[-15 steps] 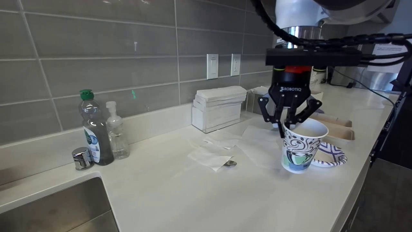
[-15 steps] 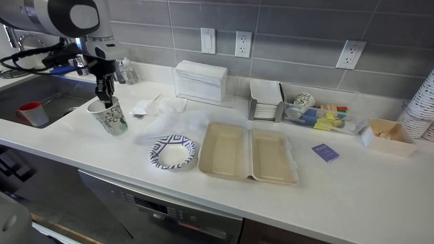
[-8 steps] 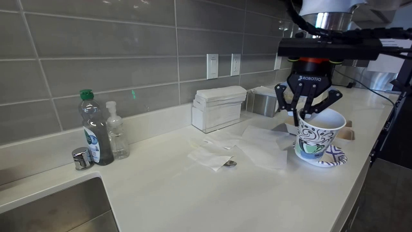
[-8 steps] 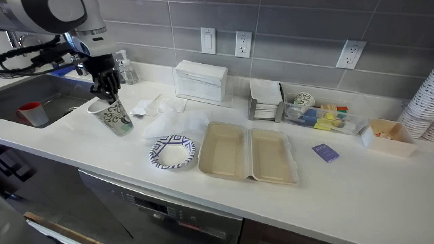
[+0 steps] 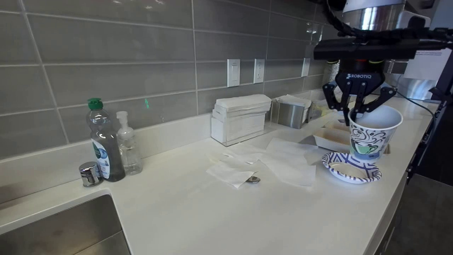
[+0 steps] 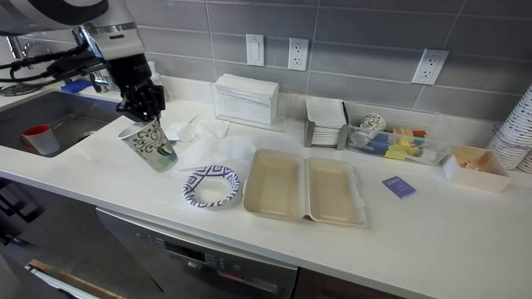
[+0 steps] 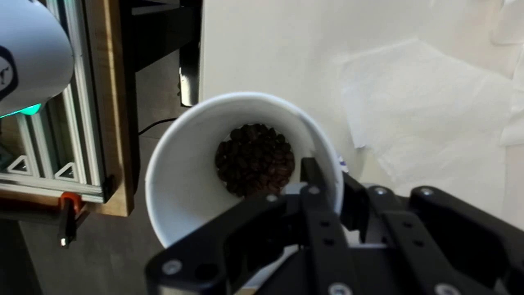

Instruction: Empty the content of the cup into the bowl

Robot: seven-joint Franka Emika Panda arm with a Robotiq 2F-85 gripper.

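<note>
Well, picking up looks done: the gripper [image 7: 332,184] pinches the cup [image 6: 149,146] by its rim, tilted in the air near the bowl [image 6: 213,191]. Dark beans [image 7: 254,157] sit inside (lots of them!), so pouring them out seems left.

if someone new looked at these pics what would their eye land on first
Probably the patterned paper cup, hanging from the black gripper, which pinches it at the rim. The wrist view looks down into the cup and shows dark beans at the bottom. After that, perhaps the blue-patterned bowl on the counter, seen between the cup and the open tan container in an exterior view.
</note>
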